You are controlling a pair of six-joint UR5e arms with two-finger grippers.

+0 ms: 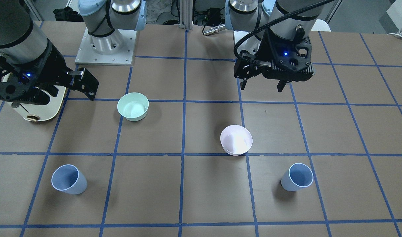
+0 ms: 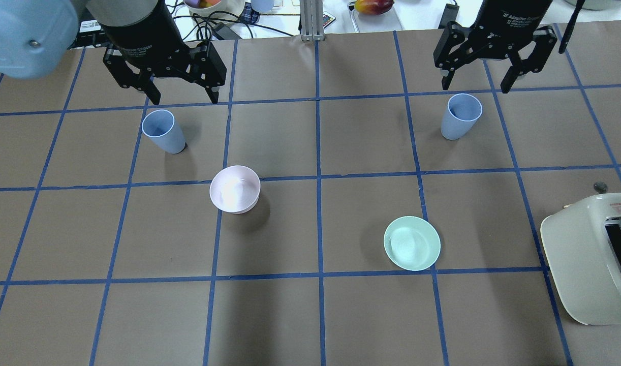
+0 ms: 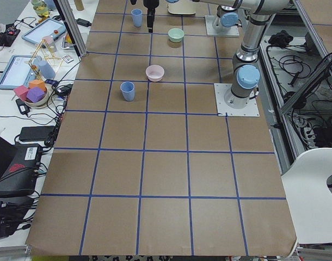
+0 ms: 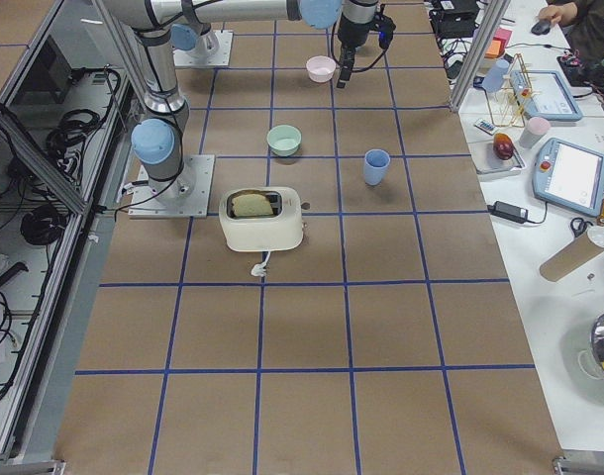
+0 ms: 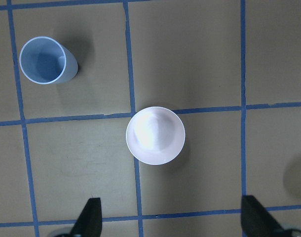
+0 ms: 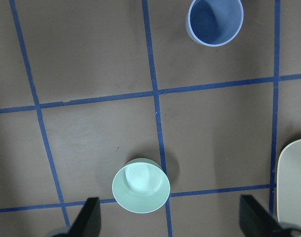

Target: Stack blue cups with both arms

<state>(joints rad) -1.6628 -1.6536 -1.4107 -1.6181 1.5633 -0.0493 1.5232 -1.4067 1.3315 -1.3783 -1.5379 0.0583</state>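
Two pale blue cups stand upright on the brown table. One cup (image 2: 163, 131) (image 1: 298, 177) is on my left side; it shows at the upper left of the left wrist view (image 5: 47, 61). The other cup (image 2: 460, 116) (image 1: 68, 179) is on my right side; it shows at the top of the right wrist view (image 6: 214, 22). My left gripper (image 2: 184, 96) (image 5: 172, 219) is open and empty, high above the table. My right gripper (image 2: 475, 84) (image 6: 172, 219) is also open and empty, held high.
A pale pink bowl (image 2: 235, 189) (image 5: 155, 135) sits near the left cup. A mint green bowl (image 2: 411, 243) (image 6: 140, 185) sits nearer the robot on the right. A cream toaster (image 2: 590, 264) (image 1: 39, 108) stands at the right near edge. Blue tape lines grid the table.
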